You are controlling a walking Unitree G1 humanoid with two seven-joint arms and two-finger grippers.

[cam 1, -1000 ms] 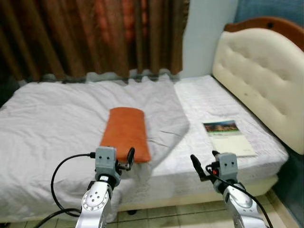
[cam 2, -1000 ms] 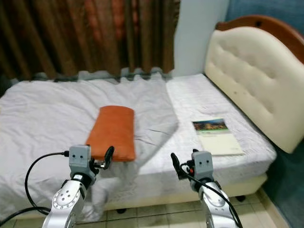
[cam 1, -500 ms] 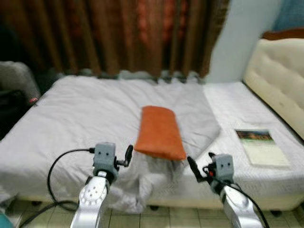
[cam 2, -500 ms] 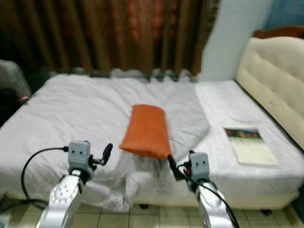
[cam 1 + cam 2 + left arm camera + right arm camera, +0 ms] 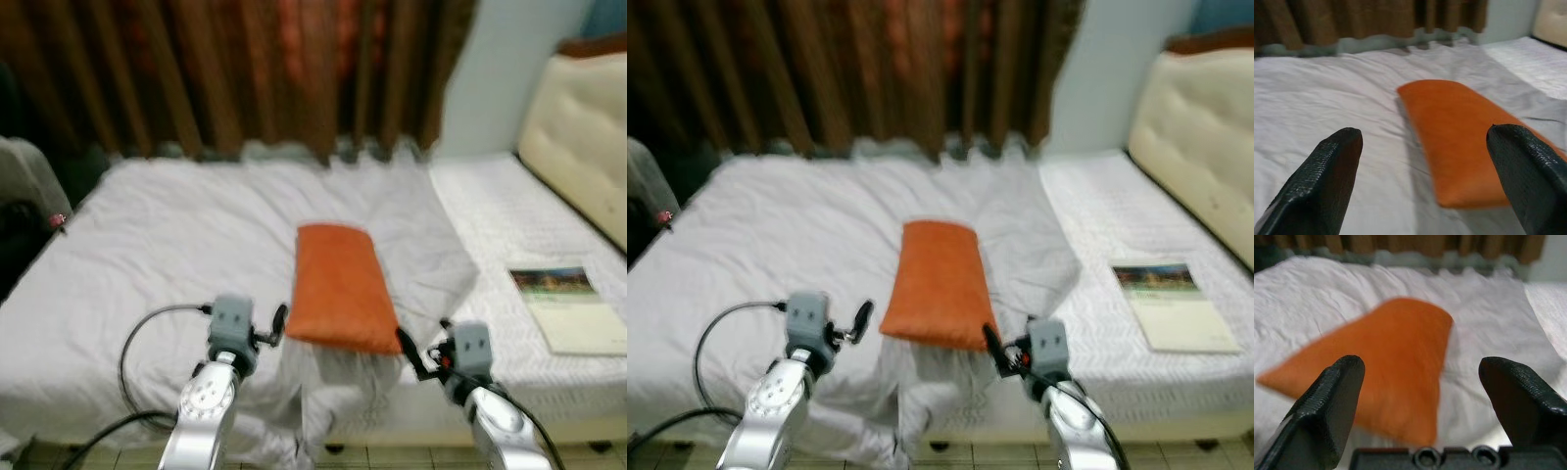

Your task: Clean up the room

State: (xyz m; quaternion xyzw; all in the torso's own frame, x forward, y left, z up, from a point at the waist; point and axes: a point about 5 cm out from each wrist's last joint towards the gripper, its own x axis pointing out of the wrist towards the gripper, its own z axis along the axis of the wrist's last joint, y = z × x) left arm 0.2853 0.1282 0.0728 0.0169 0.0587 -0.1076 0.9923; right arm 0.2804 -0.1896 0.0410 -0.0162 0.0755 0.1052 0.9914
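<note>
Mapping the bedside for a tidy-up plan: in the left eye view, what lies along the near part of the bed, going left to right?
Left gripper → orange pillow → right gripper → book.

matt orange cloth pillow (image 5: pixel 338 299) on a wrinkled grey cloth sheet (image 5: pixel 176 245) (book (image 5: pixel 568 308) cover glossy paper).

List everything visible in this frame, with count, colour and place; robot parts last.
pillow: 1, orange, lying on the bed near its front edge, between the two grippers
book: 1, pale cover with a picture strip, flat on the bed's right side
bed sheet: 1, light grey, rumpled, covering the bed
headboard: 1, cream, padded, at the right
curtains: brown, behind the bed
left gripper: 1, black fingers, open, front of the bed
right gripper: 1, black fingers, open, front of the bed
</note>
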